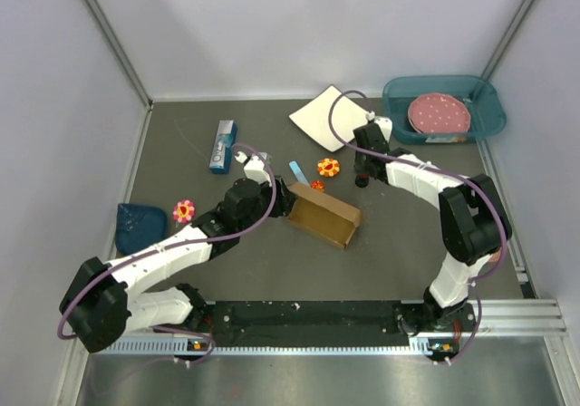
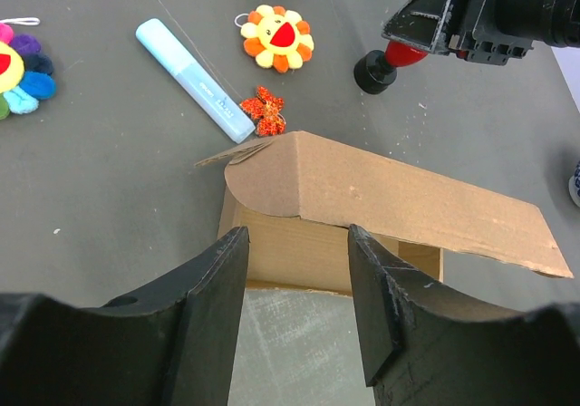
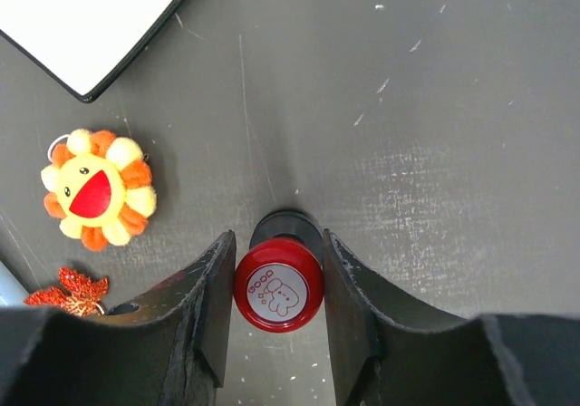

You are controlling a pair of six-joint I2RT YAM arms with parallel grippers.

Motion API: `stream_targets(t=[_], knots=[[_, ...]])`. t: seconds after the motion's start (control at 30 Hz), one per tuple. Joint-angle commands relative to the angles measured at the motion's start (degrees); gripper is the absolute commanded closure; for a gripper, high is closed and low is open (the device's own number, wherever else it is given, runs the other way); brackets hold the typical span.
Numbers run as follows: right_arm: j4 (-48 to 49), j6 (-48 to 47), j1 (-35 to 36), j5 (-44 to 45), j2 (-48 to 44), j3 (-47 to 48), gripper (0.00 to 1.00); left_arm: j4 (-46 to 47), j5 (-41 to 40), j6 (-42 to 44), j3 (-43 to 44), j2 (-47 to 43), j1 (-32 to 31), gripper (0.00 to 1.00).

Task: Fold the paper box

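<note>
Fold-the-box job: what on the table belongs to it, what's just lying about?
Job:
paper box

Lying about:
red stamp, sunflower plush, red leaf charm, light blue marker, white sheet, blue carton, rainbow flower plush, dark blue pouch, teal tray, pink plate

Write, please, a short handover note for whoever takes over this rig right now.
Left claw: open, facing the near wall of the paper box, gripping nothing.
Right claw: shut on the red stamp, beyond the box; not on the task.
Box: mid-table, walls up, lid flap slanting open above it.
Done: body formed.
Left: probably release the stamp, then press the lid down and tuck it.
</note>
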Motion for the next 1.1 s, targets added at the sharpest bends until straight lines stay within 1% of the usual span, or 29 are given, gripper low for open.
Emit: stream_targets(t=[0.0,0.17,0.27,0.3,0.33,0.47,0.57,0.63,0.77,0.9,0.93,1.0,1.03,1.07], knots=[[-0.05,-0.42,-0.76,-0.49,-0.27,2.45,0.75,3.41,0.69,-0.09,1.92,0.20,0.20,0.47],[-1.18,-0.15,-0.76,0.04,-3.60,1.22,0.86,3.59,0.96,-0.18,1.66,0.21,0.20,0.47],[-3.20,1.33,-0.76,0.13,-10.01,-0.62,0.88,3.59,0.87,-0.09,1.66,0.29,0.29,0.46],[-3.56,1.69,-0.76,-1.09,-14.90,-2.54,0.89,3.68,0.87,-0.09,1.66,0.38,0.29,0.46],[-3.65,1.96,-0.58,-1.89,-17.39,-3.69,0.89,3.76,0.87,-0.09,1.57,0.55,0.29,0.46],[-6.89,0.56,2.66,-3.13,-29.08,-7.12,0.93,4.55,1.39,-0.35,1.57,0.99,0.29,0.46],[-10.15,-1.81,7.14,-3.82,-37.52,-8.97,0.95,4.73,1.66,-0.44,1.74,1.43,0.29,0.46],[-11.91,-2.61,9.87,-6.55,-43.30,-10.46,0.95,4.73,1.75,-0.35,1.83,1.70,0.29,0.46],[-15.16,-2.52,13.91,-10.68,-49.64,-11.17,0.96,4.91,1.48,-0.53,1.74,2.22,0.38,0.46],[-15.34,-2.61,19.27,-17.52,-53.09,-11.44,0.96,5.35,1.48,-0.79,1.66,2.75,0.29,0.46],[-15.25,-2.70,22.59,-17.80,-53.27,-11.26,0.96,5.43,1.66,-0.88,1.74,3.10,0.29,0.46],[-14.99,-2.70,25.59,-18.33,-53.01,-10.74,0.96,5.52,1.83,-0.97,1.83,3.54,0.29,0.46],[-14.73,-3.05,29.18,-17.90,-52.75,-10.65,0.96,5.61,1.92,-0.97,2.01,3.81,0.29,0.46],[-14.38,-3.14,30.78,-17.28,-52.40,-10.56,0.96,5.61,1.92,-1.06,2.09,4.07,0.29,0.46]])
